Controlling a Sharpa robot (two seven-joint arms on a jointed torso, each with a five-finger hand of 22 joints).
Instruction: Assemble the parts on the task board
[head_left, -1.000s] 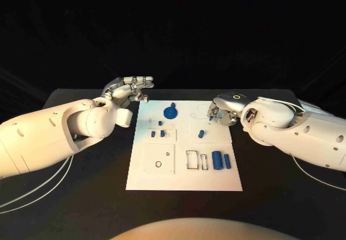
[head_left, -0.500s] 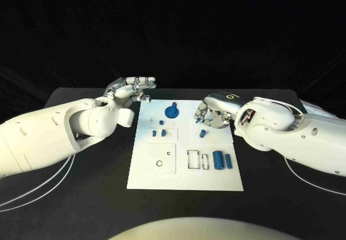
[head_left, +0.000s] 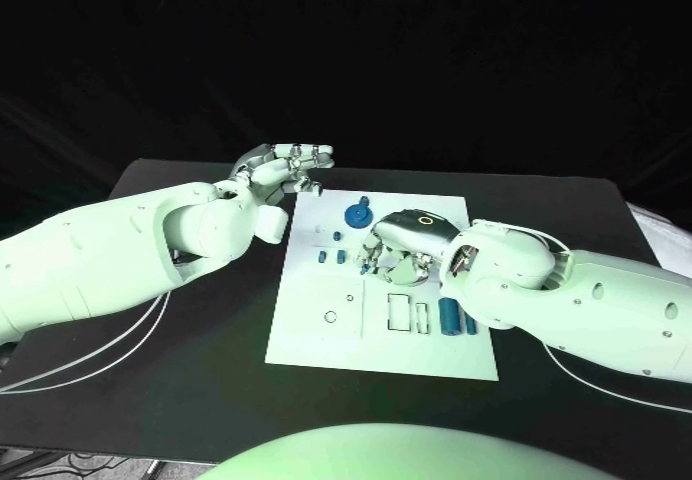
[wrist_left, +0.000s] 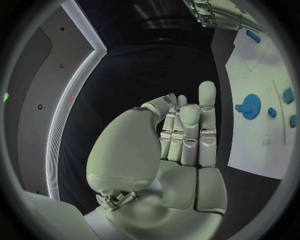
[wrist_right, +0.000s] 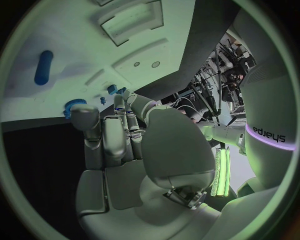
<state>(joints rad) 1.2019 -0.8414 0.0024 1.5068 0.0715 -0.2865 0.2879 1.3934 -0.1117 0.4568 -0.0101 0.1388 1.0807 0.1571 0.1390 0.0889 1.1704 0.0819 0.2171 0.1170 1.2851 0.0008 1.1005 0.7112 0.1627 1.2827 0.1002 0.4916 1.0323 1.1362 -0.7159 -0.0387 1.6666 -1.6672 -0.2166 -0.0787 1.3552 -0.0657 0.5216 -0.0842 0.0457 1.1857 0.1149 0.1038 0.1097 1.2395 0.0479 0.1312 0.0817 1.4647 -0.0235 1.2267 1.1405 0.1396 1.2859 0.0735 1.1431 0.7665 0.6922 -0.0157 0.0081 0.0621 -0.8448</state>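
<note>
2 hands (head_left: 296, 165) (head_left: 397, 248); 1 task board (head_left: 325, 340); 1 blue gear (head_left: 353, 216)

I work at a black table (head_left: 173, 330) whose dark top runs out to every side of me. Past its far edge hangs a black backdrop (head_left: 433, 80), plain and unlit. Off to one side stands a dark grey wall panel (wrist_left: 37, 100) edged by a pale strip (wrist_left: 78, 95) that bends as it goes up, and small dots mark the panel. At my other side a cluttered rack (wrist_right: 219, 75) with cables stands in the room.
</note>
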